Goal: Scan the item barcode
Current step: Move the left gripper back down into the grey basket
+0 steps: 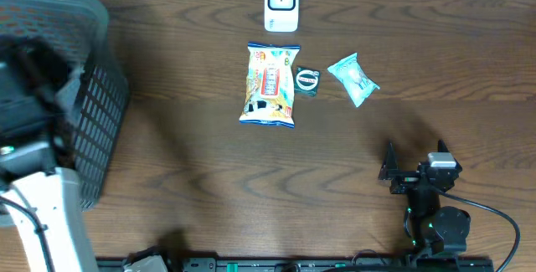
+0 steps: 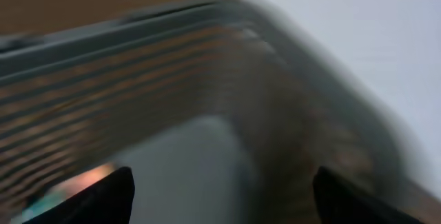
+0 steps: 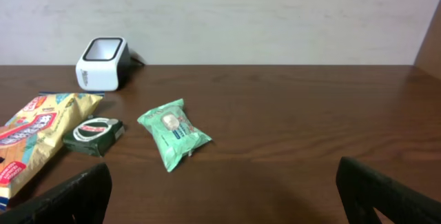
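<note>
On the table lie a yellow snack bag (image 1: 270, 84) (image 3: 34, 138), a small dark green box (image 1: 307, 80) (image 3: 93, 134) and a mint-green packet (image 1: 353, 79) (image 3: 173, 140). The white barcode scanner (image 1: 281, 4) (image 3: 103, 62) stands behind them at the far edge. My right gripper (image 1: 416, 150) (image 3: 224, 196) is held above the table near the front right, open, well short of the packet. My left gripper (image 2: 224, 196) is moving above the grey basket (image 1: 92, 96) (image 2: 138, 58), its jaws wide apart and nothing between them. That view is blurred; a pale shape and an orange-teal patch (image 2: 76, 182) show below.
The basket fills the table's left end, with the left arm's dark body (image 1: 25, 79) over it. A pale wall runs behind the scanner. Bare brown wood lies between the items and the right gripper.
</note>
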### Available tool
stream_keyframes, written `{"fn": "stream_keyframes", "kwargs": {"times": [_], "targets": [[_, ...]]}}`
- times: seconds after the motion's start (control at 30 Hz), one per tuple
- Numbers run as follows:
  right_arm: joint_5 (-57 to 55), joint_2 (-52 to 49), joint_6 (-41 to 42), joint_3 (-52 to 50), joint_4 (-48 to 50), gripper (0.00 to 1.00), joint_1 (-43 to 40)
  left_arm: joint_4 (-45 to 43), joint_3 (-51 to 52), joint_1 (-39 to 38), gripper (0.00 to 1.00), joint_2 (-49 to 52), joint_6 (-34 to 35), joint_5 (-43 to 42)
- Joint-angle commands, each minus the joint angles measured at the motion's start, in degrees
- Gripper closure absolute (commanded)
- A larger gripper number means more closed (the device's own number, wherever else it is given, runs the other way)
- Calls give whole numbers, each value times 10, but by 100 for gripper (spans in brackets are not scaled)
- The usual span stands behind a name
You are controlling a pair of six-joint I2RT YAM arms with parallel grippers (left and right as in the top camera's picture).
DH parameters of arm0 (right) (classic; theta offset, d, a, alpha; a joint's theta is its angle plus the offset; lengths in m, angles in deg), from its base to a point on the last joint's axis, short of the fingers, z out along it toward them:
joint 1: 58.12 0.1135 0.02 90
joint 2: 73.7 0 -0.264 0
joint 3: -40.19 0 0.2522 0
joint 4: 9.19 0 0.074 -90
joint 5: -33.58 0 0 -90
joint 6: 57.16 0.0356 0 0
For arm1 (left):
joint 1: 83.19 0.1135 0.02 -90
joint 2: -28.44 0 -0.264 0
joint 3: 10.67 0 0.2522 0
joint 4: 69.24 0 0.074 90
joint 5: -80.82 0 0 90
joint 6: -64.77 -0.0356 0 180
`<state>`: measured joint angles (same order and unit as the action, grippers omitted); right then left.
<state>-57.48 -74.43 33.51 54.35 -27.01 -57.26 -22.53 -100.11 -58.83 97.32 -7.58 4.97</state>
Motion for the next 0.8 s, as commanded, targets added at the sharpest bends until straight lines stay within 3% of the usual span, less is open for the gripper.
{"fn": "stream_keyframes", "kwargs": {"times": [0.0,0.3,0.47,0.63,0.77], "targets": [[1,1,6,-1,-2,1,-5,20,-3,62,18,40,-9,6],[1,1,6,-1,-2,1,-5,99,-3,139,16,186,66,164],[1,1,6,-1,-2,1,-5,128,-3,153,13,248,68,209],[1,1,6,-1,-2,1,-5,162,-3,166,10,294,138,239],[1,1,6,-1,-2,1,-5,169,-3,180,9,332,146,238]]}}
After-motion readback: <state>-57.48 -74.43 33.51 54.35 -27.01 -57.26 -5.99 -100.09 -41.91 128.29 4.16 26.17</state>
